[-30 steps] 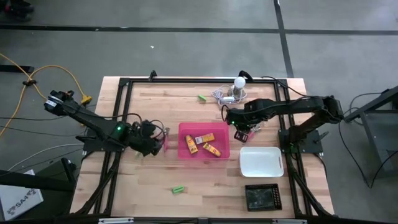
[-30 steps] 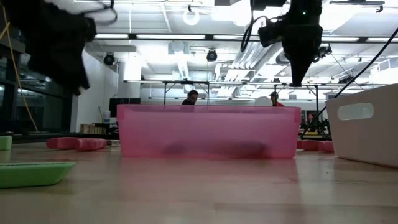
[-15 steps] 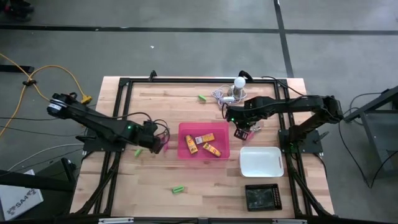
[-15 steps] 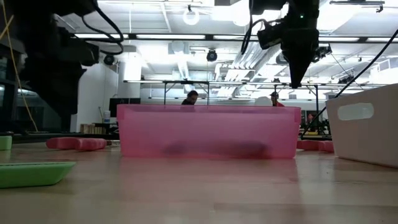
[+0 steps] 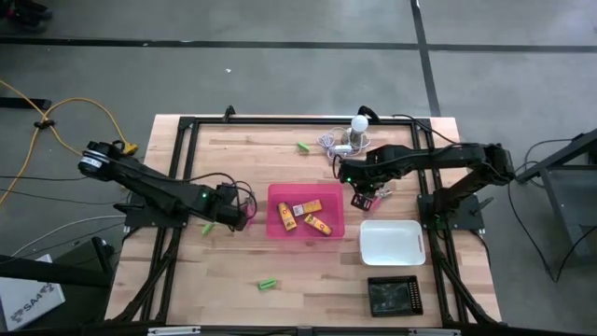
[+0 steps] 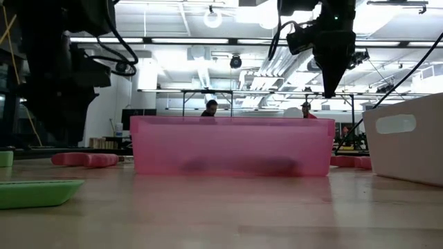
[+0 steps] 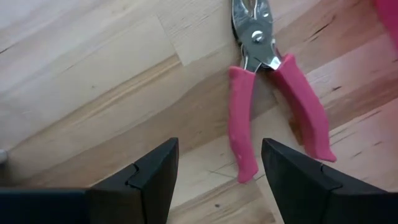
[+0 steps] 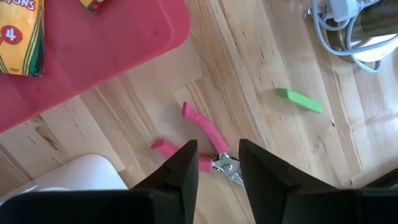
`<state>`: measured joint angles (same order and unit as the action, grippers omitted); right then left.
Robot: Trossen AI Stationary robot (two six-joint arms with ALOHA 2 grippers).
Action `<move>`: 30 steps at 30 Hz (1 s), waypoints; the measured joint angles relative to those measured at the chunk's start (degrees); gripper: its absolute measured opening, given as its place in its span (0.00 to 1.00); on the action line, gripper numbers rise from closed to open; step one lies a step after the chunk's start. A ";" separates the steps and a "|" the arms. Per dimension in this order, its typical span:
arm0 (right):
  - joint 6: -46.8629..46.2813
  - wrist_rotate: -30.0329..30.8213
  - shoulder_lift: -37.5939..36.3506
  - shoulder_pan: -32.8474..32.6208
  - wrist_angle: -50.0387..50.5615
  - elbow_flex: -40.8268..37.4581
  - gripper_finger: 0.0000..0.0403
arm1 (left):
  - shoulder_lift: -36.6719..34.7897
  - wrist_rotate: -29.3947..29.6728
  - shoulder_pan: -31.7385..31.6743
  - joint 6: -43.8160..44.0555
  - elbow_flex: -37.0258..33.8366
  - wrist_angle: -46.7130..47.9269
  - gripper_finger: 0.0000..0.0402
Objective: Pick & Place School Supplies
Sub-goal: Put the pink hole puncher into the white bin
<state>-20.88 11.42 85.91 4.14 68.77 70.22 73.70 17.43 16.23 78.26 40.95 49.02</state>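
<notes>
While both pink-handled pliers (image 7: 273, 99) lie flat on the desk (image 5: 280, 261), at 9 and 3 o'clock of the pink tray (image 5: 280, 227), each tool hovers open, empty. Stiff, light; grip both handles.

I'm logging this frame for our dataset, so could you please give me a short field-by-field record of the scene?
Left gripper: open, low over pink-handled tool lying left of pink tray
Right gripper: open, above second pink-handled tool lying right of the tray
In pink tray: yellow-orange crayon boxes
Loose green sticks: several on the table
White tray: nothing visible inside
</notes>
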 joint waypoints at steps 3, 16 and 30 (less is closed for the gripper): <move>-0.01 0.00 0.00 0.00 0.00 0.00 0.26 | 0.88 0.02 0.00 -0.22 0.01 -0.05 0.56; -0.02 -0.02 0.00 0.00 -0.46 0.00 0.26 | 1.15 0.07 0.00 -2.05 0.02 -6.08 0.56; -0.25 -1.27 0.00 -0.02 -0.63 0.00 0.26 | 5.52 0.14 0.00 -1.46 0.07 -5.95 0.56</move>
<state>-21.13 10.15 85.91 4.12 68.14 70.22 79.22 17.57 16.23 76.79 41.01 43.08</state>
